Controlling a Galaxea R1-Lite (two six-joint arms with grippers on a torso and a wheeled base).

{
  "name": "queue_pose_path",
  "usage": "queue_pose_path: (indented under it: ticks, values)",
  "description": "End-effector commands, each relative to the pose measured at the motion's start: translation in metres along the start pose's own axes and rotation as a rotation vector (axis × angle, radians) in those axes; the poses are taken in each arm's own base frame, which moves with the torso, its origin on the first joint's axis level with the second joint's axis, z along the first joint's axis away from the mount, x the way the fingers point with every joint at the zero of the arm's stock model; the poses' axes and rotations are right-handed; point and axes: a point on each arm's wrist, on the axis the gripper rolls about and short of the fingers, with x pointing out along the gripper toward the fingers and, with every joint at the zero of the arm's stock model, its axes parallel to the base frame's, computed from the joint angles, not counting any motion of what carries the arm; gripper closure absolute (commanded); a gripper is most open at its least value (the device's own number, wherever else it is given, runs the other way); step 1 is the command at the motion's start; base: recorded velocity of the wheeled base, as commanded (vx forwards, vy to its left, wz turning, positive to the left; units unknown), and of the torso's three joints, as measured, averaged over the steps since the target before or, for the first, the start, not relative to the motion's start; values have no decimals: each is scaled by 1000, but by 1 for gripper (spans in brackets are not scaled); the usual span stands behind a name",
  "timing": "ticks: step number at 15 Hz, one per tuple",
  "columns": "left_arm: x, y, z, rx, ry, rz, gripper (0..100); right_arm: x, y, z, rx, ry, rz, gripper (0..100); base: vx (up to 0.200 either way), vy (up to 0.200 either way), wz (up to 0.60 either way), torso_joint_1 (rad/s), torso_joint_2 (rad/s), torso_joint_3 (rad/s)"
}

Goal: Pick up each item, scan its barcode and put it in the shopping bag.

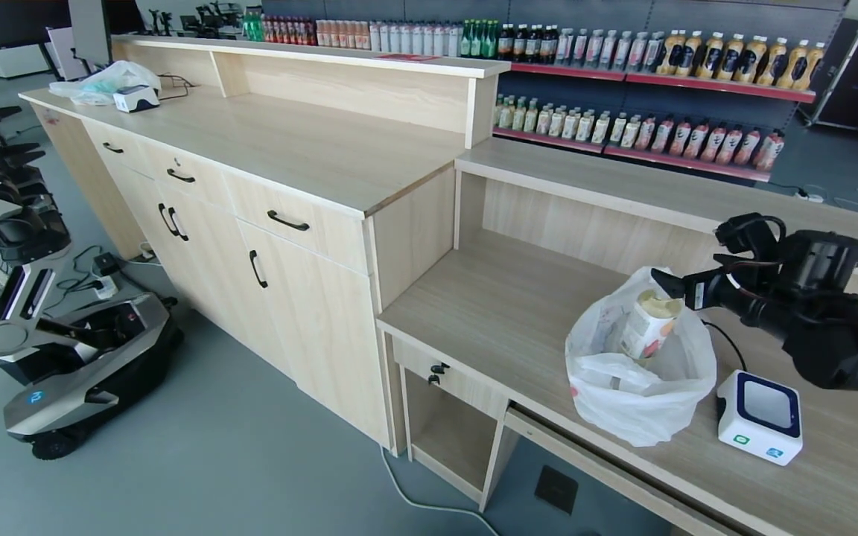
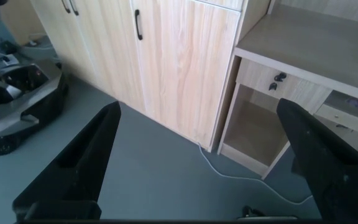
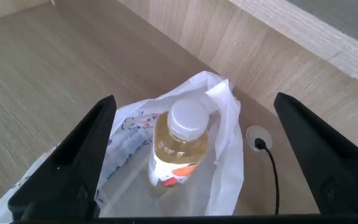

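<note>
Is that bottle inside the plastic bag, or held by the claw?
Inside: the bottle stands in the bag's open mouth, and the right claw is open, not gripping it.

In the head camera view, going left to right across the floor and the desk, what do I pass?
A parked wheeled robot on the floor → tall cabinet with black handles → white shopping bag holding a bottle → barcode scanner on the desk.

bottle (image 1: 649, 324): white cap, amber drink, white-and-orange label; stands tilted inside the shopping bag.
shopping bag (image 1: 637, 406): thin white plastic, crumpled, mouth open; just beside the scanner.
scanner (image 1: 760, 417): white box, dark window facing up.
</note>
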Motion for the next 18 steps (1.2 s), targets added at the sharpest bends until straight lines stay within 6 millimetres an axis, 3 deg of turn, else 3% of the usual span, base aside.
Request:
queue_pose_path:
  ticks: [1,4,6,7,10,13,18]
  values:
    - [0,0,0,-1,1,0,0,-112,-18,36,-47,5,-111,0,0,0,0,0,0,0]
    - [0,0,0,-1,1,0,0,-153,-48,33,2,214,-383,0,0,0,-600,1,2,2]
    - [0,0,0,-1,1,0,0,-172,-68,16,69,376,-575,0,0,0,-600,2,2,2]
    - [0,0,0,-1,1,0,0,-189,-86,-2,121,544,-736,0,0,0,-600,7,2,-2]
    - [0,0,0,1,1,-1,0,-208,-116,-40,85,867,-827,0,0,0,-600,4,-1,4]
    - [0,0,0,-1,1,0,0,-185,-146,-69,-32,921,-771,0,0,0,0,0,0,0]
    - [0,0,0,1,1,0,0,-133,-185,-88,-271,713,-359,0,0,0,0,0,0,0]
